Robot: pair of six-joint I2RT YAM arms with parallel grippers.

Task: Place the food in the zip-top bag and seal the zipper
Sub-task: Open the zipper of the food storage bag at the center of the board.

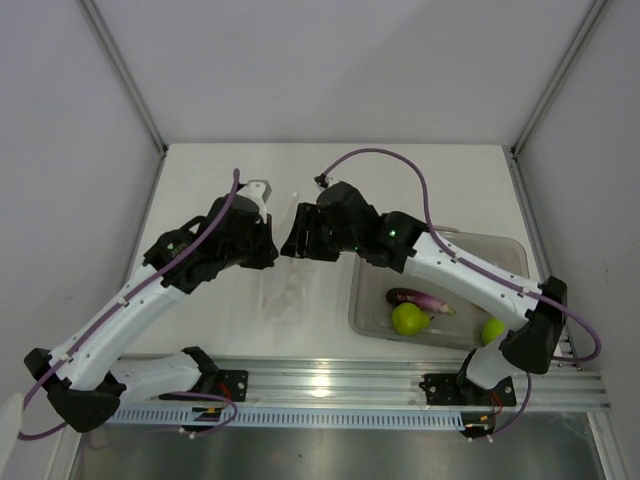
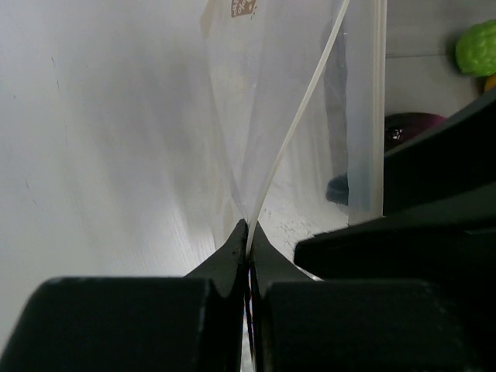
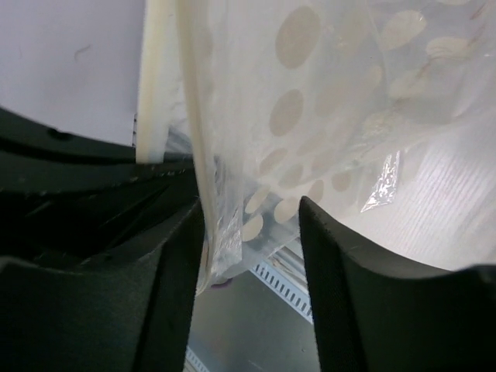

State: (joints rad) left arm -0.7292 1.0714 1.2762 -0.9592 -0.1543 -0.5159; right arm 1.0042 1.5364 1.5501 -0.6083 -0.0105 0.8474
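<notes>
Zip-top bag (image 1: 285,293) near tub (image 1: 500,246) holding food (image 1: 408,320).

Lower right: one eggplant (image 1: 418,297), one round green fruit (image 1: 408,319), one yellow-green pear (image 1: 492,330), one clear tub (image 1: 492,246). Centre: one dotted bag (image 1: 285,296). Arms: two, left arm (image 1: 130,310), right arm (image 1: 470,272).

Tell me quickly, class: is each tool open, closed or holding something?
Left tool: closed, pinching an edge of the zip-top bag.
Right tool: open, jaws either side of the bag, not clamped.
</notes>
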